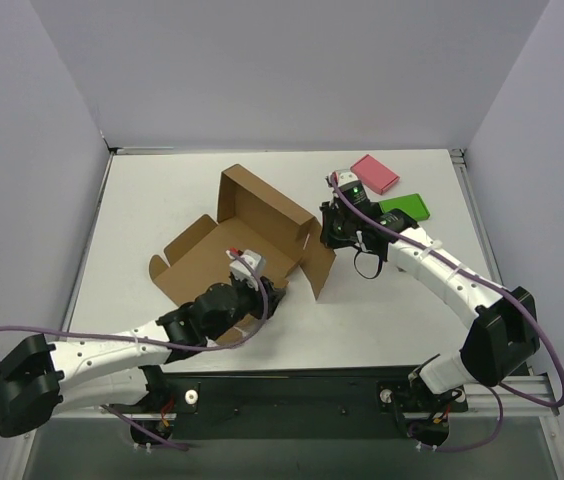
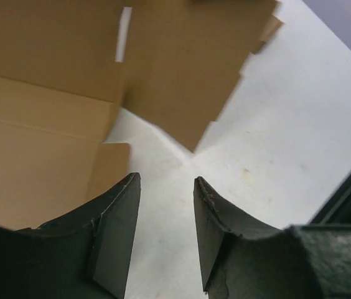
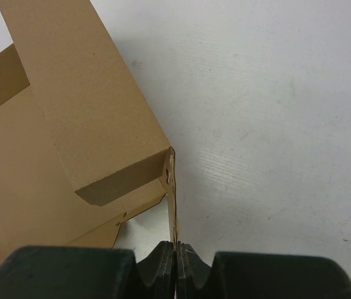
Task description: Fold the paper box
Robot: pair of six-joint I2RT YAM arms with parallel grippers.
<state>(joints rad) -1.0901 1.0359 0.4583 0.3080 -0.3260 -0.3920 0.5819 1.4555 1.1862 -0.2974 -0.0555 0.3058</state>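
Jaws of the right gripper (image 3: pixel 175 250) pinched an upright edge of the paper box (image 1: pixel 252 232), partly folded at the middle of the table (image 1: pixel 162 190). The left gripper (image 2: pixel 167 182) had its jaws parted, empty, by the near flap.

The white-and-black left arm (image 1: pixel 112 352) is reaching forward low from its base, its black two-finger left gripper (image 2: pixel 165 182) angling downward with the jaws standing apart. The white-and-black right arm (image 1: pixel 440 272) is stretching forward and inward, its black right gripper (image 3: pixel 175 248) pinching a thin edge of the brown corrugated cardboard paper box (image 3: pixel 94 137).
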